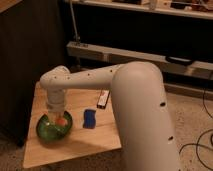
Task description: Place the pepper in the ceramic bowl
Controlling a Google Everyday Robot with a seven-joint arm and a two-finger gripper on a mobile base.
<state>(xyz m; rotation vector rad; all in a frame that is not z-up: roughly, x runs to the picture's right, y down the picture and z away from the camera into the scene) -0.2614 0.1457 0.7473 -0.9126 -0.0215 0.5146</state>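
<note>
The green ceramic bowl [48, 131] stands on the front left of the small wooden table [75, 145]. My gripper [58, 118] hangs straight down from the white arm, directly over the bowl. It is opening to release the small orange-red pepper [62, 120], which shows at its tip just above the inside of the bowl. The far rim of the bowl is hidden behind the gripper.
A dark blue block [89, 118] lies on the table just right of the bowl. A thin black and white object [103, 99] lies further back. My large white arm covers the table's right side. A dark cabinet [25, 55] stands at left.
</note>
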